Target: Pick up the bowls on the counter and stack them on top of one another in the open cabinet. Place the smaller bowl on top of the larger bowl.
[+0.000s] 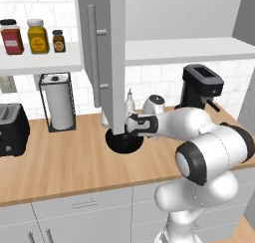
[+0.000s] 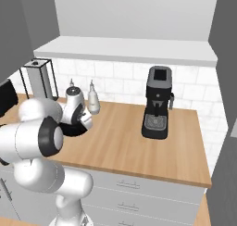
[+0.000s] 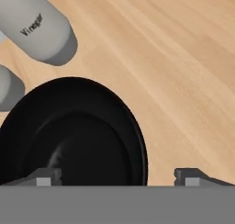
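We are looking down over a black bowl (image 3: pixel 73 136) that is sitting on the wood-grain worktop (image 3: pixel 183 81). Our gripper (image 3: pixel 118 176) is hovering just above it with its jaws standing wide: one fingertip is showing over the bowl's inside and the other over bare wood past its rim, so the rim is lying between them and nothing is being held. Whether this is the larger or the smaller bowl we cannot tell.

From the left base view, the bowl (image 1: pixel 124 142) is resting on the worktop (image 1: pixel 60 162) right under the lower edge of the open cabinet's grey door (image 1: pixel 102 53), and our arm is reaching across to it from the right. The white cabinet shelf (image 1: pixel 189 50) is running above.

A grey vinegar bottle (image 3: pixel 39 28) is standing just beside the bowl, with a second grey bottle (image 3: pixel 7 87) near it. A paper-towel roll (image 1: pixel 59 102) is standing further left, and a black coffee machine (image 2: pixel 157 102) well apart to the right.
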### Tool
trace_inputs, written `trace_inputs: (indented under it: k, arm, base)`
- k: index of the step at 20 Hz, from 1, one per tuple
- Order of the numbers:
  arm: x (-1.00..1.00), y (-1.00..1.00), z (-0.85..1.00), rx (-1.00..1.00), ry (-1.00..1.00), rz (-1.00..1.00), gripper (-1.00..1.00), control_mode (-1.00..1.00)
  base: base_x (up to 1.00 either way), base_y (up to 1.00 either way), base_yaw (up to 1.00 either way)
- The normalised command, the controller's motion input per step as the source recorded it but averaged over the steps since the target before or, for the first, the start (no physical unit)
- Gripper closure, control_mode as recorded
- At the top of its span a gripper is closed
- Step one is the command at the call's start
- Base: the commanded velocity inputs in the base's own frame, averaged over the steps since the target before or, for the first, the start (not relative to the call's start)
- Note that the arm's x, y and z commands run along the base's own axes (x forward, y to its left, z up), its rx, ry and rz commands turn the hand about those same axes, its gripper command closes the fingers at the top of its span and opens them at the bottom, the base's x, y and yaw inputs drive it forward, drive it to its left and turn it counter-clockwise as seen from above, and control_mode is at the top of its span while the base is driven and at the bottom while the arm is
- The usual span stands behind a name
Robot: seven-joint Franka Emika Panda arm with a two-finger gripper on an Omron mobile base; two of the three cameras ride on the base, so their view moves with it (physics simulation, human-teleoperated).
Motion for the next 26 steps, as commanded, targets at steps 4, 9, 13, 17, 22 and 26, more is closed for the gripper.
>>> trace_inputs:
  k: [4,9,13,17,22,26]
  arm:
    - [0.0,-0.13,-0.03,0.0,0.0,0.01,-1.0,-1.0]
    - [0.0,0.0,-0.28,0.0,0.04,0.01,-1.0,-1.0]
    - [0.0,0.01,-0.37,0.0,0.05,0.01,-1.0,-1.0]
    - [0.0,0.02,-0.16,0.0,0.0,0.03,-1.0,-1.0]
    - [0.01,0.04,-0.29,0.0,0.02,0.03,-1.0,-1.0]
    - [0.05,0.16,-0.39,0.0,0.05,0.02,-1.0,-1.0]
  base:
    - [0.0,0.0,0.0]
    - [0.0,0.0,0.0]
    - [0.0,0.0,0.0]
    - [0.0,0.0,0.0]
    - [0.0,0.0,0.0]
    - [0.0,0.0,0.0]
